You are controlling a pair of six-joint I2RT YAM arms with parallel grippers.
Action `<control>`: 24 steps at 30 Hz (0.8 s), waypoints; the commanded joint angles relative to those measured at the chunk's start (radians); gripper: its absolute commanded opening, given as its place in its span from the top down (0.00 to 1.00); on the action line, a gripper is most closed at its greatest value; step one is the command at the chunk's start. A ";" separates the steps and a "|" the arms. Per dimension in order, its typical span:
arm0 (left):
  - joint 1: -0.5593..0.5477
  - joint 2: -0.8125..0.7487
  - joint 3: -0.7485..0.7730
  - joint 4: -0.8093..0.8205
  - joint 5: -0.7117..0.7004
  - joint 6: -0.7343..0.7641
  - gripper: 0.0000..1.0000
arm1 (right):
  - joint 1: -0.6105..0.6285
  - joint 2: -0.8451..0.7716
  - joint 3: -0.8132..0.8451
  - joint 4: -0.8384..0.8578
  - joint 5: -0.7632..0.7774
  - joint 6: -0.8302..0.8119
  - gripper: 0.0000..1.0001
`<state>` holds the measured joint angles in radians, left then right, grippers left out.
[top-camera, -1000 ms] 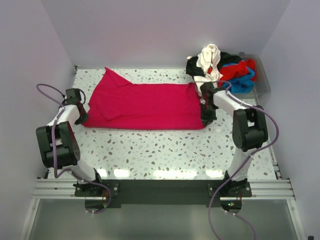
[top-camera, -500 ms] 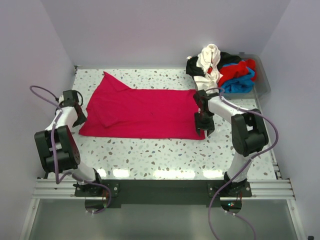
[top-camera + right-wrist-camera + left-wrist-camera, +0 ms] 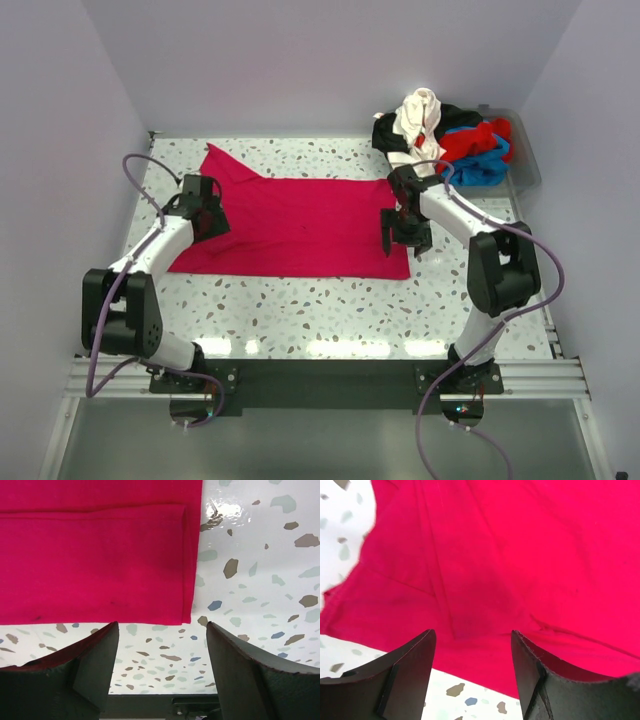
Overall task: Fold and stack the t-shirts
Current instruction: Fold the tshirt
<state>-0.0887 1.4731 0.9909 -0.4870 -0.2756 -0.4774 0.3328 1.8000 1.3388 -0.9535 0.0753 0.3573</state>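
pink shirt (image 3: 300, 225) looks mid-fold at centre; left gripper (image 3: 472, 645) and right gripper (image 3: 162, 630) gape empty; i must regrip an edge.

Nothing can be read in any view. The crimson-pink t-shirt (image 3: 300, 225) lying between the two sets of jaws is plain cloth (no print or legible tag). The counter (image 3: 330, 300) beneath them carries only coloured flecks.
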 commanded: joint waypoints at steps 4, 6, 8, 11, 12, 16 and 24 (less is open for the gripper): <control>-0.003 0.001 -0.052 0.056 0.041 -0.053 0.35 | 0.000 -0.071 0.007 0.035 -0.066 0.028 0.26; -0.003 0.003 -0.075 0.085 0.059 -0.052 0.36 | -0.001 -0.070 -0.006 0.041 -0.074 0.032 0.26; -0.003 0.019 -0.083 0.090 0.078 -0.069 0.37 | 0.000 -0.074 -0.010 0.045 -0.074 0.034 0.26; -0.003 0.035 -0.110 0.099 0.076 -0.089 0.40 | -0.001 -0.083 -0.018 0.047 -0.074 0.037 0.26; -0.003 0.036 -0.116 0.103 0.075 -0.093 0.41 | -0.001 -0.087 -0.018 0.045 -0.074 0.035 0.26; -0.003 0.053 -0.130 0.113 0.061 -0.096 0.44 | 0.000 -0.087 -0.023 0.044 -0.072 0.034 0.26; -0.003 0.066 -0.155 0.159 0.047 -0.098 0.45 | -0.001 -0.083 -0.024 0.048 -0.074 0.040 0.26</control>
<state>-0.0914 1.5352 0.8490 -0.4000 -0.2131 -0.5556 0.3328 1.7584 1.3174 -0.9192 0.0105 0.3828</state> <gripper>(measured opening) 0.557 0.742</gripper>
